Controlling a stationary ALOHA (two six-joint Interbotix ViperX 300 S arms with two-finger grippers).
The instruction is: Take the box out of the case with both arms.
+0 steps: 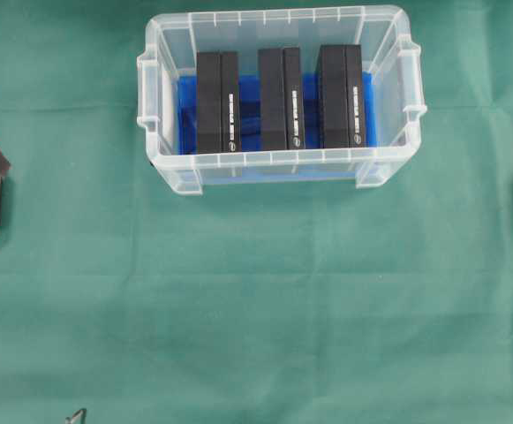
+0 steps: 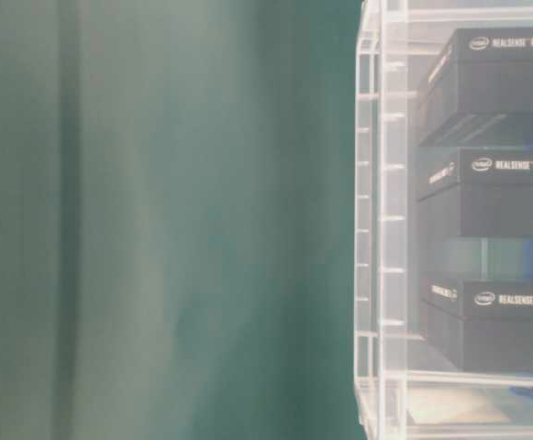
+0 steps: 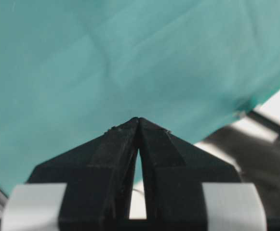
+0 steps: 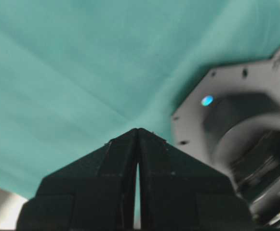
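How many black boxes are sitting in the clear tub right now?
3, all standing side by side inside the tub: left box, middle box, right box. None seems hidden; the blue lining shows between them.

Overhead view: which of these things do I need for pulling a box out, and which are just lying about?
For the job:
- case
- three black boxes standing in it: left box, middle box, right box
- left gripper, shut, empty
- right gripper, shut, empty

Just there:
- green cloth
- blue sheet lining the case
- arm base
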